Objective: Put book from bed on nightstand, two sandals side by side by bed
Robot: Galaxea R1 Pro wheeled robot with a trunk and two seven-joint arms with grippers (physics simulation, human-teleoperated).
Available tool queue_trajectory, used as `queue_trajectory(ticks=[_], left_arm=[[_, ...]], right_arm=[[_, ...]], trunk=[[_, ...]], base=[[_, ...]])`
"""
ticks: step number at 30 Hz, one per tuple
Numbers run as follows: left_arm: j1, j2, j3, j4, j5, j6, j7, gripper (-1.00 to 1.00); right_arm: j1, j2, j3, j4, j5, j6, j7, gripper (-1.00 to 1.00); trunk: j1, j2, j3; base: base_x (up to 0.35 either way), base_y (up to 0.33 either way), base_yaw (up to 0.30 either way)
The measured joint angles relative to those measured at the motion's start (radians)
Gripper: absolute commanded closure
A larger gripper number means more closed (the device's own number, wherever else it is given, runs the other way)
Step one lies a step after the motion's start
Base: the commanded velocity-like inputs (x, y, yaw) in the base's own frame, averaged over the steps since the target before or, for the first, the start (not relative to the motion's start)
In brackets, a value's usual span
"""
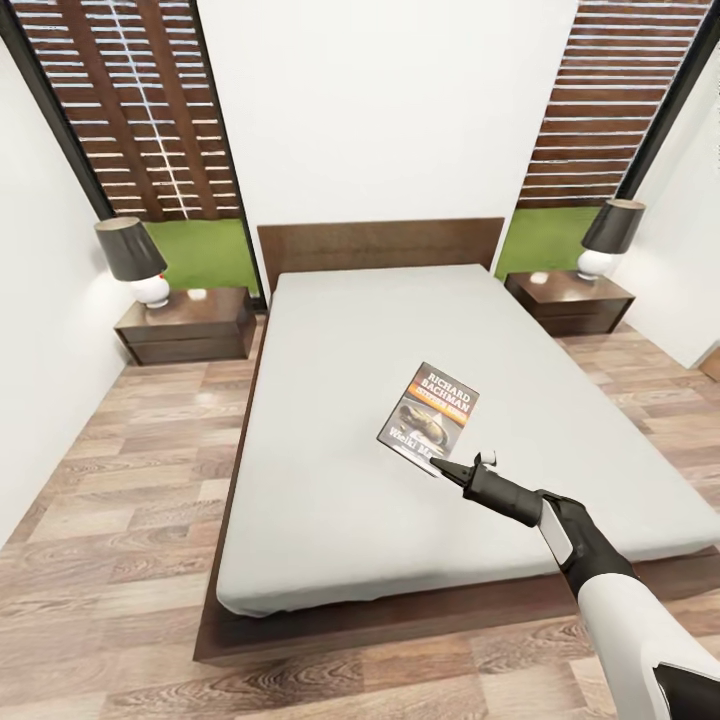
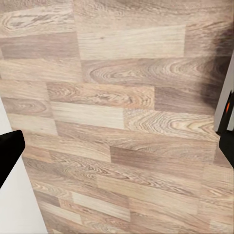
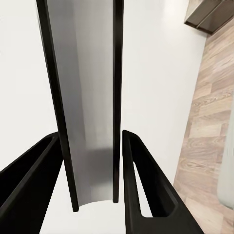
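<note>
The right end effector point(image 1: 447, 466) reaches out over the bed point(image 1: 330, 500) and meets the near edge of the book point(image 1: 429, 411). In the right wrist view the book point(image 3: 87, 97) stands edge-on between the two dark fingers point(image 3: 141, 185), which sit close against its covers; the end effector is therefore narrow and appears clamped on the book. In the head view the book looks tilted, its far edge raised off the mattress, which fits a grip at one end rather than a book lying flat. Whether any corner touches the mattress cannot be told.

The edge grip suits the item: a thin paperback on a soft bed offers no purchase from above, so pinching the exposed edge is the workable method.

The left end effector point(image 2: 7, 156) hangs above bare plank floor point(image 2: 122, 97); two dark fingers show at opposite frame edges, so it is open.

Two nightstands are available. The right nightstand point(image 1: 570, 300) lies on the working arm's side, well apart from the book, and carries a lamp point(image 1: 606, 238) toward its back, leaving the front of the surface free. The left nightstand point(image 1: 188, 325) is similar, with its own lamp point(image 1: 136, 260).

Judged step: carrying the book to a nightstand. The sandals remain to be handled.
</note>
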Motion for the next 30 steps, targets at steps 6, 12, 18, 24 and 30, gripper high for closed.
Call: queue_trajectory(ticks=[6, 12, 18, 24, 30], left_arm=[[0.0, 0.0, 0.0, 0.0, 0.0, 0.0, 0.0, -1.0], [0.0, 0.0, 0.0, 0.0, 0.0, 0.0, 0.0, -1.0], [0.0, 0.0, 0.0, 0.0, 0.0, 0.0, 0.0, -1.0], [0.0, 0.0, 0.0, 0.0, 0.0, 0.0, 0.0, -1.0], [0.0, 0.0, 0.0, 0.0, 0.0, 0.0, 0.0, -1.0]], right_arm=[[0.0, 0.0, 0.0, 0.0, 0.0, 0.0, 0.0, 1.0], [0.0, 0.0, 0.0, 0.0, 0.0, -0.001, 0.001, 1.0], [0.0, 0.0, 0.0, 0.0, 0.0, -0.002, 0.001, 1.0], [0.0, 0.0, 0.001, 0.0, 0.0, -0.003, 0.001, 1.0], [0.0, 0.001, 0.001, 0.0, 0.0, -0.003, 0.001, 1.0]], trunk=[[0.0, 0.0, 0.01], [0.0, 0.0, 0.019], [0.0, 0.0, 0.029], [0.0, 0.0, 0.039], [0.0, 0.0, 0.049]], base=[[0.0, 0.0, 0.0], [0.0, 0.0, 0.0], [0.0, 0.0, 0.0], [0.0, 0.0, 0.0], [0.0, 0.0, 0.0]])
